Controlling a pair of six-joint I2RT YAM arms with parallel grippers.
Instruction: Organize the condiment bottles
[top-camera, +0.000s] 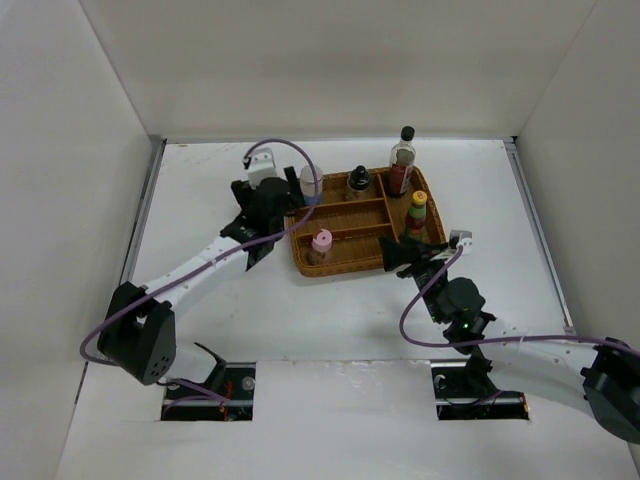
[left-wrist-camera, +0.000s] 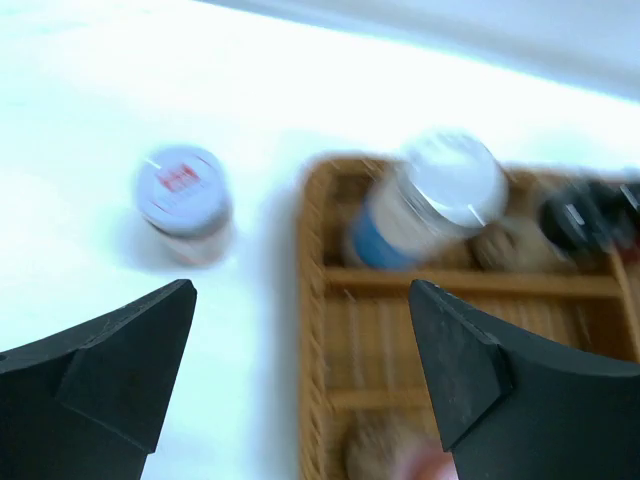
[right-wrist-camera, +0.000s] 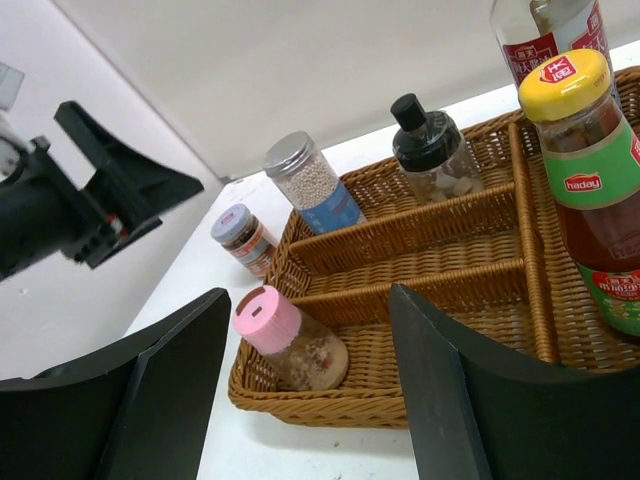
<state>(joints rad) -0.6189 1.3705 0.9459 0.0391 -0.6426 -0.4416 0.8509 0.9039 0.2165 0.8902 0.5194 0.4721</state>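
**Two open end effectors beside a wicker basket of condiment bottles**

The left end effector (left-wrist-camera: 300, 300) hovers over the table (top-camera: 300, 320) at the basket's left edge. Its fingers are spread wide and hold nothing. Just beyond it, the patterned white-lidded jar (left-wrist-camera: 182, 190) stands on the table outside the wicker basket (right-wrist-camera: 320, 405). The silver-lidded jar (right-wrist-camera: 290, 155) stands just inside the basket's far left corner.

The right end effector (right-wrist-camera: 310, 295) hovers at the basket's near right side. It is also open and empty. The pink-lidded jar (right-wrist-camera: 270, 318) stands at the left end of the near row, framed between its fingers but well beyond them.

There are six containers: five in the basket and one on the table.
- The black-lidded jar (right-wrist-camera: 425, 140) shares the far row with the silver-lidded jar.
- The tall black-capped bottle (top-camera: 402, 160) stands at the far end of the right compartment.
- The yellow-capped bottle (right-wrist-camera: 580, 150) stands just near of the tall bottle.

There is one basket and there are two arms.

The left wrist view is blurred, so labels there cannot be read. The right wrist view cuts off the tall bottle's top. In the overhead view the patterned jar is hard to make out beside the left arm.
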